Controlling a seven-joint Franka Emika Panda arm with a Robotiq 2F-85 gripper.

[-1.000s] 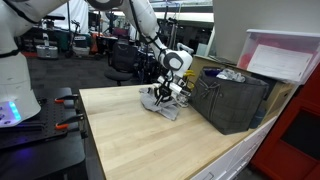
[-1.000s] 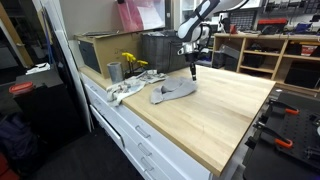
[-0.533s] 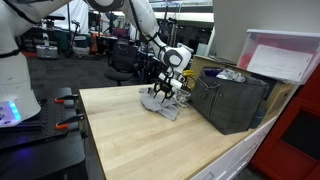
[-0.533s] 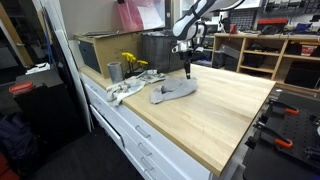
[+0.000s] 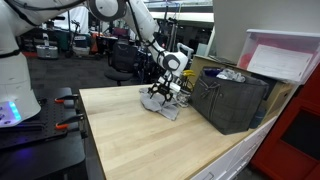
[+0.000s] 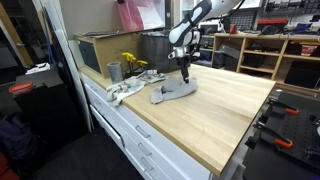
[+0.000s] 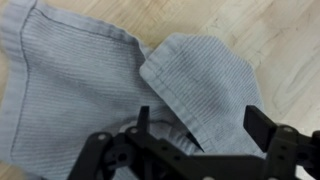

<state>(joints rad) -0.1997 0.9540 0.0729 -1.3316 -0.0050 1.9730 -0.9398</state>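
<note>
The grey ribbed cloth (image 7: 90,80) is lying crumpled on the light wooden table (image 5: 140,140), near the back part of the top. In the wrist view one flap of it is folding over the flat part, and a sewn edge is running down its left side. In both exterior views the cloth (image 5: 163,103) is sitting just beside a big dark plastic crate (image 5: 232,103) that is standing on the same table. The black tool (image 6: 184,74) is hanging close over the cloth (image 6: 172,93) and pointing straight down at it. In the wrist view the tool (image 7: 200,140) is showing its two fingers (image 7: 265,128) spread wide apart, with nothing pinched between them and only the cloth showing in the gap. I cannot tell if the tips are touching the cloth. In an exterior view a white rag (image 6: 125,90) is lying at the table's edge, near the grey cloth but apart from it. A small metal cup (image 6: 114,71) is standing behind the rag.
</note>
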